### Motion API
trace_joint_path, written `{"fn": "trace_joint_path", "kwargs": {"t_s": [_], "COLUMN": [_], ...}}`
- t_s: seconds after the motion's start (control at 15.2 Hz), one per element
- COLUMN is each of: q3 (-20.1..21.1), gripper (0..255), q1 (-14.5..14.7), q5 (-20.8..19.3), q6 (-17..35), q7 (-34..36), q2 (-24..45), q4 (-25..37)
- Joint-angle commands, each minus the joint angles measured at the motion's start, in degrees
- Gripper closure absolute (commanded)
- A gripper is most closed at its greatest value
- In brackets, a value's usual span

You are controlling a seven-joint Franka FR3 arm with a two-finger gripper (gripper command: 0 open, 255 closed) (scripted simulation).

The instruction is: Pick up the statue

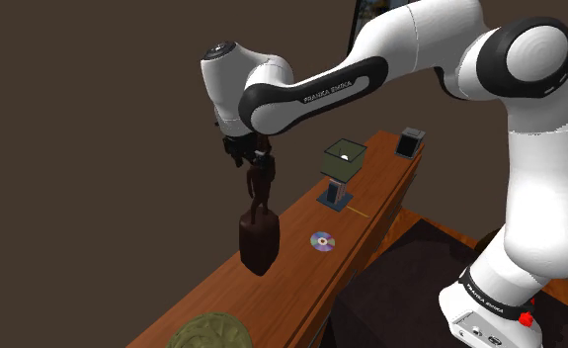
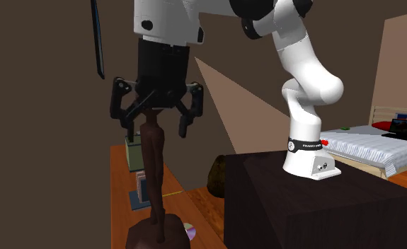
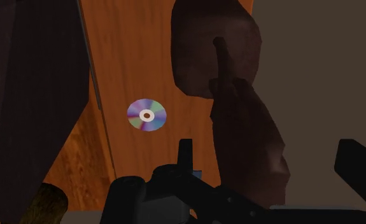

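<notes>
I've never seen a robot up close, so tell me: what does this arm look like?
The arm is a chain of smooth, rounded white shells with dark bands at the joints. White lettering reading FRANKA EMIKA runs along one dark band, and a black ring circles it near the bottom, beside a small red knob. The jaws are all black, with two fingers.

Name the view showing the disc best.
The wrist view: the disc lies whole on the wooden tabletop, its rainbow sheen plain. The shoulder view shows it small beside the statue; the second exterior view, just a sliver behind the statue's base.
</notes>
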Motion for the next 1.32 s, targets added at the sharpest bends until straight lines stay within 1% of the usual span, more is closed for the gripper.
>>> {"fn": "trace_joint_path", "kwargs": {"t_s": [0.0, 0.07, 0.66, 1.25], "q3": [-0.1, -0.2, -0.1, 0.7], "gripper": [0, 255, 255, 255], "q1": [0.0, 0.0, 0.0, 0.2], "q5": [-0.2, -0.3, -0.2, 1.5], "q6": [0.6, 0.6, 0.6, -4.8], "q7": [0.3, 0.3, 0.3, -2.1], "q2": [0.3, 0.4, 0.3, -1.5], "q4": [-0.4, -0.3, -0.4, 4.1]}}
